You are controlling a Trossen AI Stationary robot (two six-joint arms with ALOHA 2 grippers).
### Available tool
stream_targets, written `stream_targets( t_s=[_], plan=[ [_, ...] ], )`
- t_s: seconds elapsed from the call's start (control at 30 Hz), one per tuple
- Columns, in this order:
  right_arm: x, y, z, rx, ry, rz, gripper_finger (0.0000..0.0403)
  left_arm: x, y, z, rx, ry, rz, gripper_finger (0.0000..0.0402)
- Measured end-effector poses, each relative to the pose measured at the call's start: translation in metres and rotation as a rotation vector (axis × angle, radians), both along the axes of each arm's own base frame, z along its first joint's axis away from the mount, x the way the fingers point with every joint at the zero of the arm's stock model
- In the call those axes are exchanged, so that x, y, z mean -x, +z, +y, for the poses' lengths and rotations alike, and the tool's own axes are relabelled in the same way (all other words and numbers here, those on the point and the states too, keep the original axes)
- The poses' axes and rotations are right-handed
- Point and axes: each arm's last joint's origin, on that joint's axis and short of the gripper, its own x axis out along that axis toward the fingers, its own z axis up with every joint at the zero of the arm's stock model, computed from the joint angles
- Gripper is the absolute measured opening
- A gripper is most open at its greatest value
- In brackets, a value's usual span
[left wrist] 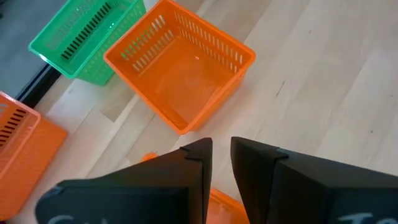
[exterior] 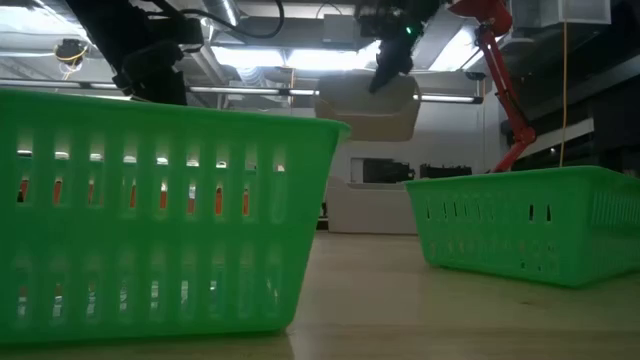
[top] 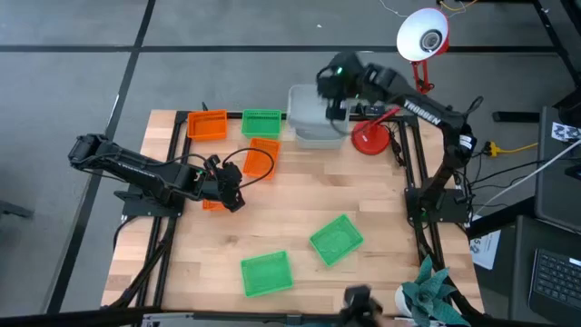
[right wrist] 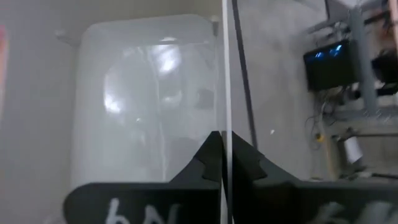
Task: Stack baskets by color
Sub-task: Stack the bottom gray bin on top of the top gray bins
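Observation:
My right gripper (top: 334,107) is shut on a translucent grey-white basket (top: 310,107), held in the air over the table's far edge. Beneath it another grey-white basket (top: 320,139) stands on the table. My left gripper (top: 234,195), at the left, is nearly shut above an orange basket (top: 213,204) that is mostly hidden under it. A second orange basket (left wrist: 180,74) sits on the table just ahead of it. A third orange basket (top: 207,124) and a green basket (top: 261,121) are at the far left. Two more green baskets (top: 336,239) (top: 266,272) lie near the front. My left gripper has nothing between its two fingers, which slant down above the orange basket. The gripper itself hides the rest of the basket; whether it rests on the table cannot be told. My right gripper pinches one thin side wall (right wrist: 224,118) of the grey-white basket between its two fingers, at the rim. The fingers slant down from the table's right. The basket (exterior: 368,108) hangs beside and below the fingers, lifted clear of the table.
A desk lamp with a red base (top: 370,138) and a white head (top: 422,36) stands at the far right, close to the grey-white baskets. Bare wood lies in the table's middle (top: 300,195). Cables sit off the right edge, and a leafy green plant is at the near right corner.

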Motion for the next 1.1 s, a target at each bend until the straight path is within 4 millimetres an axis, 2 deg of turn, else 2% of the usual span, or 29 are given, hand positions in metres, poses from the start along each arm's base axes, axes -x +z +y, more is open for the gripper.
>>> stream_targets(
  t_s=[0.13, 0.3, 0.87, 1.1],
  plan=[
    [0.02, -0.018, -0.037, -0.081, 0.015, 0.02, 0.0001, 0.0, 0.0, 0.0, -0.018, -0.023, 0.016, 0.0053],
    [0.026, -0.044, -0.066, -0.207, 0.029, 0.018, 0.0, -0.001, 0.0, 0.0, -0.019, -0.027, 0.012, 0.0053],
    [0.006, -0.097, -0.087, -0.35, 0.125, 0.071, 0.0, -0.002, 0.001, 0.0, -0.013, -0.021, -0.006, 0.0053],
    [0.003, -0.11, -0.098, -0.349, 0.12, 0.068, 0.0004, -0.002, 0.001, 0.0, -0.002, -0.009, -0.015, 0.0053]
  ],
)
